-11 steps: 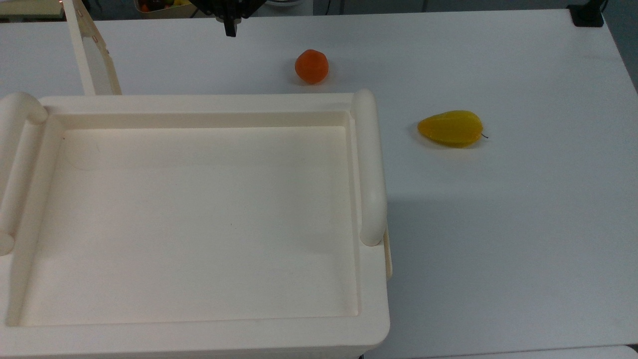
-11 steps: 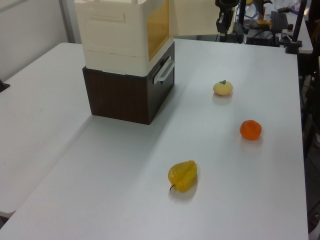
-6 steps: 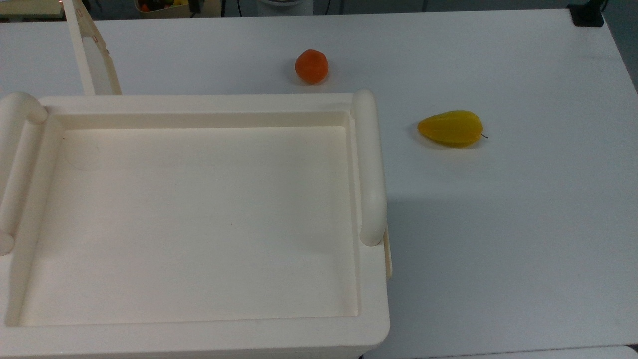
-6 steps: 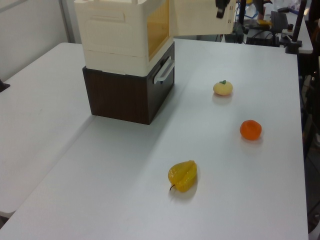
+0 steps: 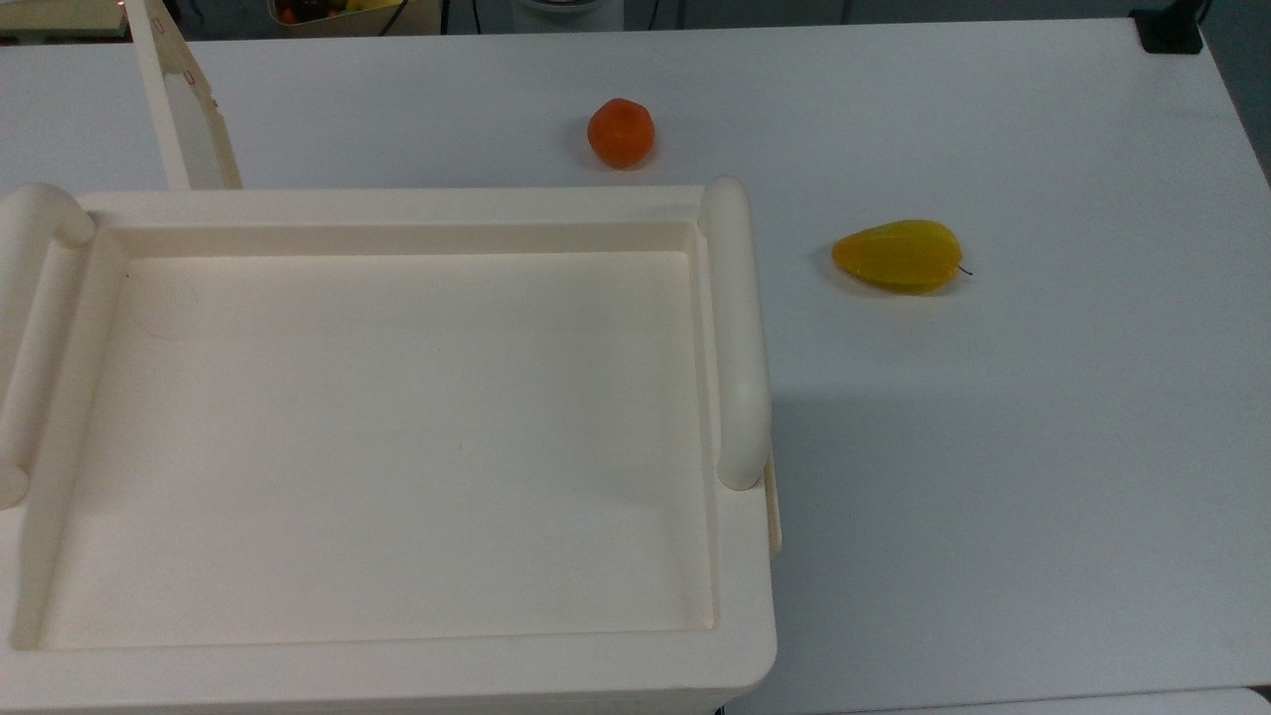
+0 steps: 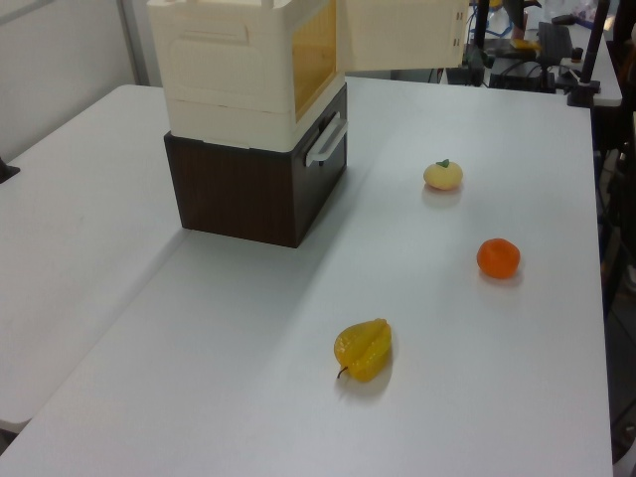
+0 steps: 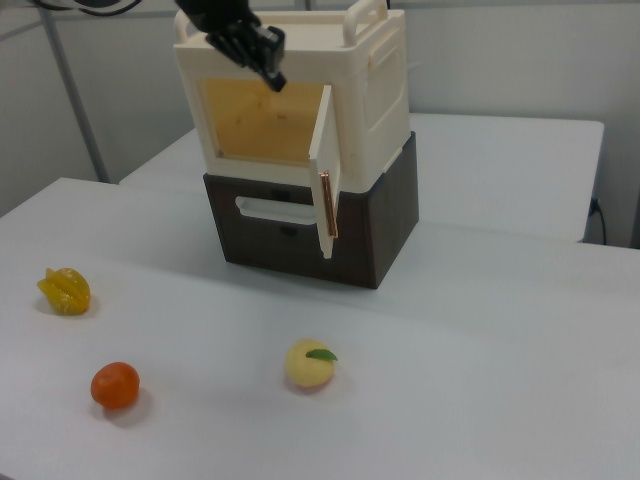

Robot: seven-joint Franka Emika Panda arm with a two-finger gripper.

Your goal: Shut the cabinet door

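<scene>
Right view shows the cabinet door [image 7: 322,172] swung wide off the cabinet [image 7: 300,90], its free edge reachable, while the end effector [image 7: 270,62] hangs before the amber opening, seemingly to get behind the panel; its fingers are shut.

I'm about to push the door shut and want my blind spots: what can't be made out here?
- Right view: whether the gripper touches the cabinet or hangs in front of it; depth is unclear.
- Right view: the cabinet's inside, partly covered by the cabinet door and the gripper.
- Top view: the cabinet door's far end, cut off by the upper edge.
- Left view: the cabinet door's top, cut off likewise.
</scene>
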